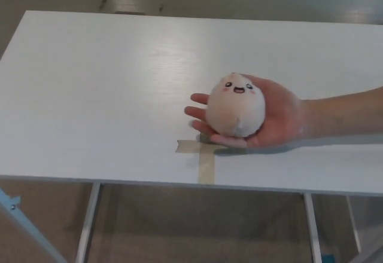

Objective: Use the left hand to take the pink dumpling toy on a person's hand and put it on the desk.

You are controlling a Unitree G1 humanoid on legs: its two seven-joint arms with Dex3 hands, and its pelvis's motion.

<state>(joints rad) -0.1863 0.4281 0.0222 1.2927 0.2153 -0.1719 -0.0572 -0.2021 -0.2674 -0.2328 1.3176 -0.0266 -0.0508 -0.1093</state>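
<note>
Pink dumpling toy (236,105) cupped in a person's open palm (276,119), just above a tape cross (206,155) on white worktop (108,95). Brownish floor (197,227) beneath. No robot hand visible.

Soft, even indoor light fills the scene, fairly bright and without harsh contrast. The glossy white rectangular desk top (90,95) carries a broad pale sheen up and to the left of the person's open hand (272,119), beyond its fingertips, suggesting light from overhead. Under the palm and forearm a soft-edged grey shadow lies on the desk, darkest just below the fingers, where it covers part of the beige tape cross (204,155). The round pale pink plush dumpling toy (236,105) is lit from above, its underside shaded. The picture is mildly soft and low in detail; the fingertips look slightly blurred. The floor beneath the desk is dimmer.
</note>
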